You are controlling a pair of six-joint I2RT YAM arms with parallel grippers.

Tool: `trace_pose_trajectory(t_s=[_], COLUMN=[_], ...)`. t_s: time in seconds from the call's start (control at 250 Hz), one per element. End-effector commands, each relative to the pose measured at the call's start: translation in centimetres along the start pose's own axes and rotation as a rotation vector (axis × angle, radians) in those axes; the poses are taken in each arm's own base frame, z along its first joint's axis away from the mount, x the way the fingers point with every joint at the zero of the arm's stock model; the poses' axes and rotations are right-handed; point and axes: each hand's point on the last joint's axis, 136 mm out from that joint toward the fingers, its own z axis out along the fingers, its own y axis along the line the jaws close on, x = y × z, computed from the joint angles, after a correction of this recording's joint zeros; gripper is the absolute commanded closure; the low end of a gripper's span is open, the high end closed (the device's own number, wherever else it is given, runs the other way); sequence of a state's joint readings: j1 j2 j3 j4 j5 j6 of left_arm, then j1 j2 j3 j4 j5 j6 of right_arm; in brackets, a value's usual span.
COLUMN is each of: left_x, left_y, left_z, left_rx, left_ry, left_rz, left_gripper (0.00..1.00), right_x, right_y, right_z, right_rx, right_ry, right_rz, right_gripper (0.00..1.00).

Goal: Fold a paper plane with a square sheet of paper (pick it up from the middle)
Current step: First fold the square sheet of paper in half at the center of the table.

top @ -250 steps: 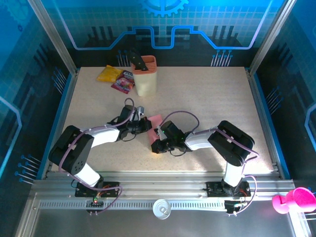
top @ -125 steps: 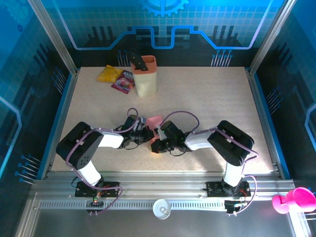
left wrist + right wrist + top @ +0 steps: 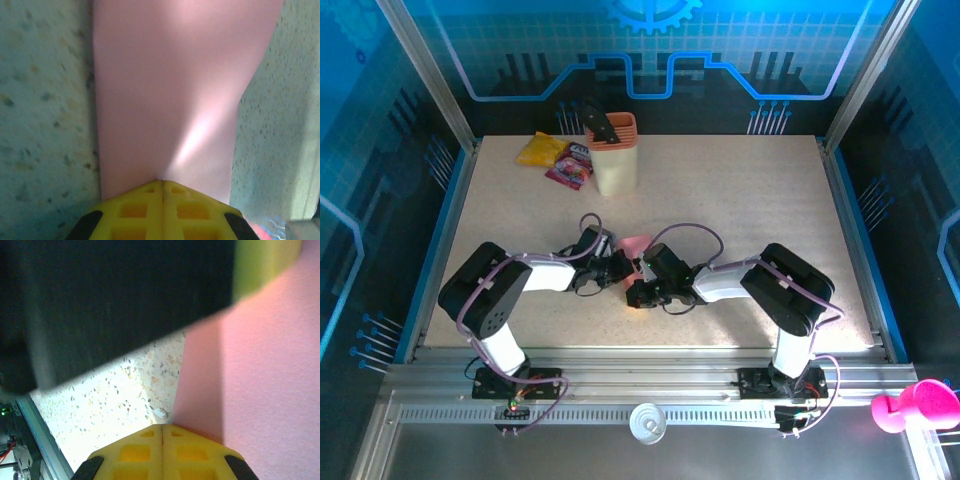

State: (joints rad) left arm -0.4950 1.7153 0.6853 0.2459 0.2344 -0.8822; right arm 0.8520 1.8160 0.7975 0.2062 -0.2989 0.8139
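Pink paper [image 3: 635,244] lies near the middle of the table [image 3: 750,200], between the two grippers. The left gripper [image 3: 162,200] is clenched with its tips about midway along the paper; the right gripper [image 3: 162,440] is clenched too, with its tips at the paper's edge. Whether either pinches the paper I cannot tell. The crease should go best with one tip anchoring while the other presses flat along the fold; dragging would skew it. The paper is matte and plain, already a narrow strip (no dart yet); one side is straight and the other bowed.
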Motion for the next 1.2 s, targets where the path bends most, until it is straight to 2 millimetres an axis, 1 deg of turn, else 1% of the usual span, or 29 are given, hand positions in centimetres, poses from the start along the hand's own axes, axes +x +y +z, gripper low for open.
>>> trace_pose_trajectory(t_s=[0.0,0.124,0.435,0.791,0.939,1.127,1.198], left_x=[-2.7,-4.0,-6.6,-10.0,-11.1,-11.9,-12.6], left_y=[2.0,1.8,2.6,2.5,3.2,4.3,4.7], left_z=[-0.1,0.0,0.6,0.9,1.0,1.4,1.3], left_rx=[-0.102,-0.109,-0.144,-0.164,-0.186,-0.215,-0.232], left_ry=[-0.076,-0.090,-0.100,-0.127,-0.134,-0.135,-0.147], left_rz=[0.002,0.015,0.016,0.024,0.019,0.005,0.001], left_gripper=[0.98,0.99,0.99,0.99,0.99,0.99,0.99], right_x=[6.0,6.3,6.7,7.4,7.4,7.4,7.2], right_y=[-6.7,-6.9,-7.1,-7.8,-7.7,-7.5,-7.3], right_z=[0.3,0.4,0.4,0.3,0.4,0.4,0.3], right_rx=[0.243,0.243,0.251,0.268,0.265,0.261,0.258], right_ry=[0.181,0.188,0.192,0.200,0.199,0.198,0.192], right_rz=[0.121,0.121,0.124,0.133,0.132,0.131,0.127], right_gripper=[1.00,1.00,1.00,1.00,1.00,1.00,1.00])
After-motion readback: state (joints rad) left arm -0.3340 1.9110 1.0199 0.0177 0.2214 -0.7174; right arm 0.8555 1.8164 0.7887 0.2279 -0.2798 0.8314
